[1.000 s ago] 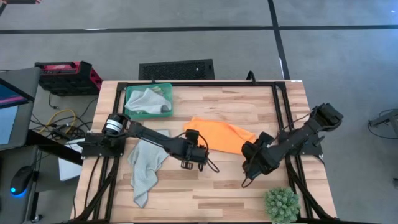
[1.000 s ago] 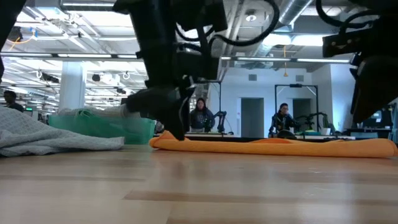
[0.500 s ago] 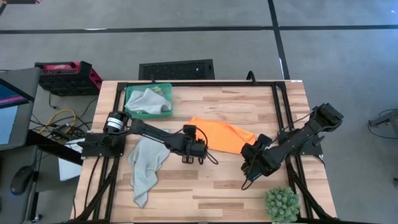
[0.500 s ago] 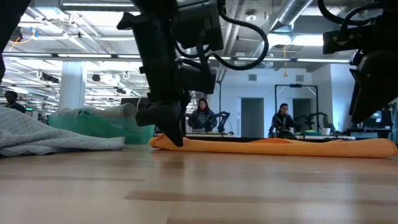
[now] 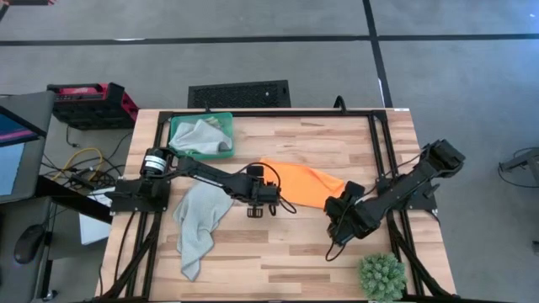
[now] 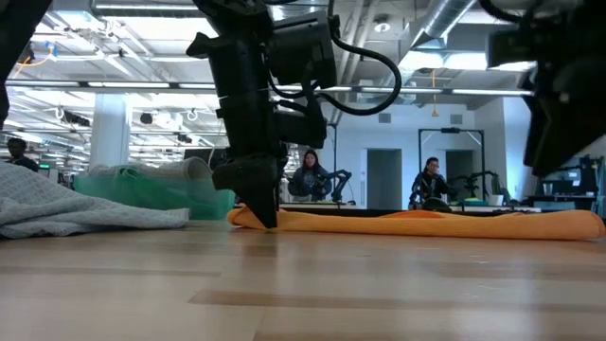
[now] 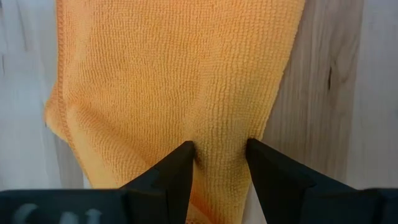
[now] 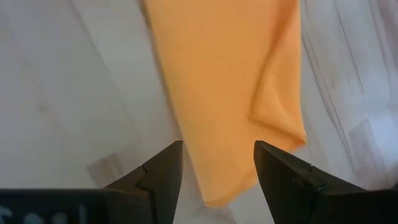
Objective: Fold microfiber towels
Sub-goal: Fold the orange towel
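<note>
The orange towel (image 5: 307, 179) lies flat mid-table in a long band. My left gripper (image 5: 271, 187) stands open at the band's left end, fingertips down on the cloth (image 7: 186, 93). My right gripper (image 5: 338, 209) hangs open above the band's right end (image 8: 236, 93), clear of it. A pale grey towel (image 5: 199, 225) lies crumpled on the table's left part. Another pale cloth (image 5: 200, 135) lies bunched in the green tray (image 5: 178, 153). My left gripper's open fingers (image 7: 177, 171) come down slanting from above onto the orange towel near its left end (image 7: 221, 146). A strip of cloth lies between the two tips, with small creases at one of them. The towel stays flat on the table.
A spiky green plant ball (image 5: 381, 276) sits at the near right corner. The green tray stands at the far left. Bare wood (image 5: 286, 252) lies along the near edge between the grey towel and the plant ball. People sit in the room beyond the table.
My left gripper has moved toward the far edge and down onto the orange towel's left end, rolling slightly. Its fingertips now touch the cloth. The towel has stayed where it was.
</note>
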### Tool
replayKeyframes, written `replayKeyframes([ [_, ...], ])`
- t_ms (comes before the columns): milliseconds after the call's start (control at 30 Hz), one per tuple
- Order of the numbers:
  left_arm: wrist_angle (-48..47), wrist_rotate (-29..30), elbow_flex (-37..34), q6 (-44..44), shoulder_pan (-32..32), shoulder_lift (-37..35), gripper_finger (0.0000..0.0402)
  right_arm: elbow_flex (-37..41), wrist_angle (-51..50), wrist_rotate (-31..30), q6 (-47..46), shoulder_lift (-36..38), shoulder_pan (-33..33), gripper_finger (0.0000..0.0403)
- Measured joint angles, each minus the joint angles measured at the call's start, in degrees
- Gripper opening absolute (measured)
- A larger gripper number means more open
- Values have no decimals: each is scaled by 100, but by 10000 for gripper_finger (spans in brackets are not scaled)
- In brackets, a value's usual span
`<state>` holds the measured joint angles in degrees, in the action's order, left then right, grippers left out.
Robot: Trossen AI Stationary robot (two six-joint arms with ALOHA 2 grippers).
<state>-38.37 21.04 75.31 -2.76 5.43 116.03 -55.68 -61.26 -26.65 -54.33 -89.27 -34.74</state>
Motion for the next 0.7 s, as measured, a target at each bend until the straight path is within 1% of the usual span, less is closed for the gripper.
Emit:
replayKeyframes([
  [167,-14,23,-4,-7,37,9,148,-588,-16,-59,596,11,0,221],
  [300,-22,66,-9,-4,81,15,148,-970,-49,-243,1103,11,-13,221],
  [433,-30,102,-9,-7,88,20,148,-1276,-275,-612,1240,13,-13,221],
  [500,-35,112,-11,-7,88,22,147,-1385,-397,-655,1237,13,-13,221],
  [600,-89,208,-20,-4,92,26,130,-1509,-414,-674,1238,13,-14,221],
  [700,-127,230,-22,-5,85,29,91,-1556,-415,-671,1236,13,-35,221],
])
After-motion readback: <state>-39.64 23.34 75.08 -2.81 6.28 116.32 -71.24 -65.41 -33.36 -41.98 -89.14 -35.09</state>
